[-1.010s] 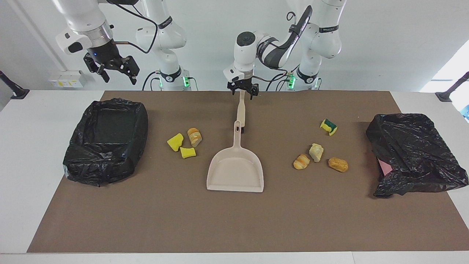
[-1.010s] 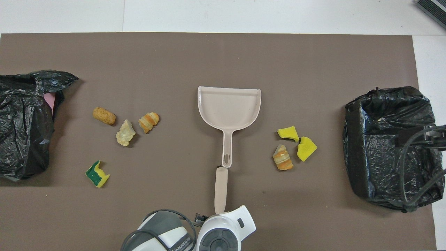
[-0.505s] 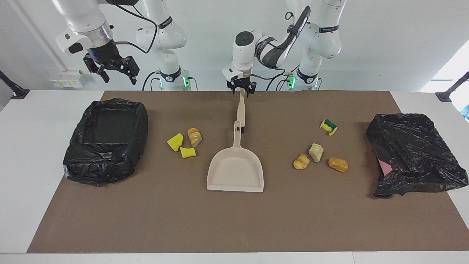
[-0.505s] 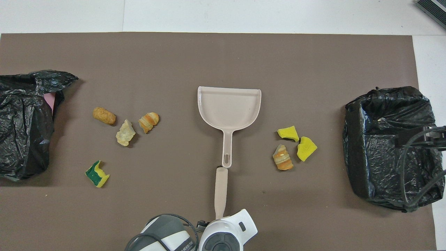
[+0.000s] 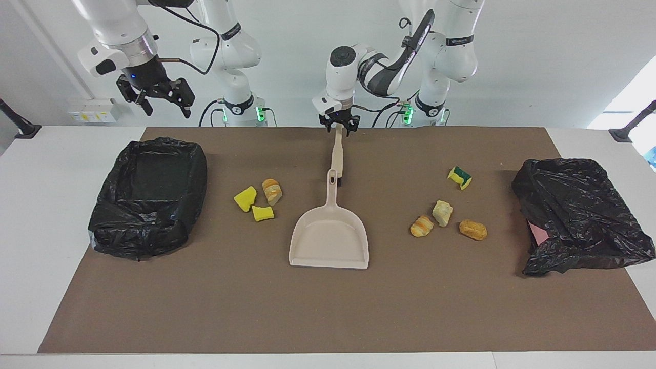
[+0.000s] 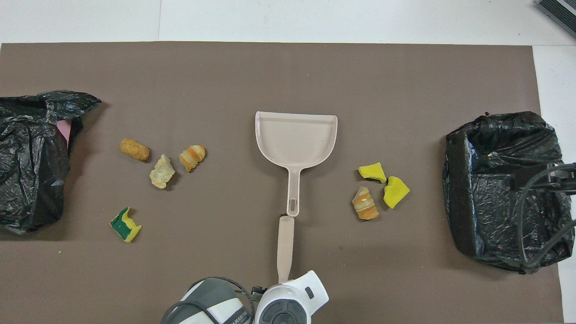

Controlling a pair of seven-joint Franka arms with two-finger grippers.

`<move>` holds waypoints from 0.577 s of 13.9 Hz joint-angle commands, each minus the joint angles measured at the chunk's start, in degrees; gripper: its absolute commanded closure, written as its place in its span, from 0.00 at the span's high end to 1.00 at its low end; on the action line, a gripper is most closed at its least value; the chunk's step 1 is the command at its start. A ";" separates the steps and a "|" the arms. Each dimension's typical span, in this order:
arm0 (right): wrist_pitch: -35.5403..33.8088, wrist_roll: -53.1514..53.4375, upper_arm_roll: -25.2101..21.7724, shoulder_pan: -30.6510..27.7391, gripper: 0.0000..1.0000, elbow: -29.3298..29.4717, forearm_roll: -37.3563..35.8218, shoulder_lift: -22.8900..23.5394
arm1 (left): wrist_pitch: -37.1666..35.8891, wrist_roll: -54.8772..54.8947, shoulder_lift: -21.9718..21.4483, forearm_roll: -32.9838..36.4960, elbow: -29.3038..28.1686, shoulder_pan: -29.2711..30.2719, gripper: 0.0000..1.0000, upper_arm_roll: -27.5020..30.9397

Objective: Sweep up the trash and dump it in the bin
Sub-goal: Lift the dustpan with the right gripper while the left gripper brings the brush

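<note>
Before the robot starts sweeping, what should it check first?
1. Left tool shut on the brush handle: not ok, it is still closing.
2. Brush lifted off the mat: not ok, it lies flat.
3. Dustpan empty and flat: ok.
4. Trash lying loose on the mat, on both sides of the dustpan: ok.
5. Bin at the right arm's end open on top: ok.
6. Right tool open, waiting up over that bin: ok.
</note>
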 commanded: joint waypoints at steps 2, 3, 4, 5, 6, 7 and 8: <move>0.93 -1.76 0.25 -0.97 1.00 -1.75 0.96 -1.47 | 1.81 -1.06 -0.80 -0.69 -1.73 -1.43 0.41 1.01; 0.84 -1.76 0.25 -0.97 1.00 -1.75 0.96 -1.47 | 1.81 -1.76 -0.71 -0.60 -1.46 -1.34 0.29 1.01; 0.84 -1.76 0.25 -0.97 1.00 -1.75 0.96 -1.47 | 1.37 -2.20 -0.71 -0.60 -1.29 -1.34 0.16 1.10; 0.84 -1.76 0.25 -0.97 1.00 -1.75 0.96 -1.47 | 1.02 -2.20 -0.79 -0.60 -1.03 -1.34 0.00 1.19; 0.84 -1.76 0.25 -0.97 1.00 -1.75 0.96 -1.47 | 0.58 -2.20 -0.88 -0.69 -0.41 -1.08 0.00 1.19; 0.93 -1.76 0.25 -0.97 1.00 -1.75 0.96 -1.47 | -1.42 -2.29 -1.06 -0.69 0.38 -0.47 0.00 1.27; 0.93 -1.76 0.25 -0.97 1.00 -1.75 0.96 -1.47 | -3.79 -2.20 -1.49 -0.69 0.99 -0.37 0.00 1.54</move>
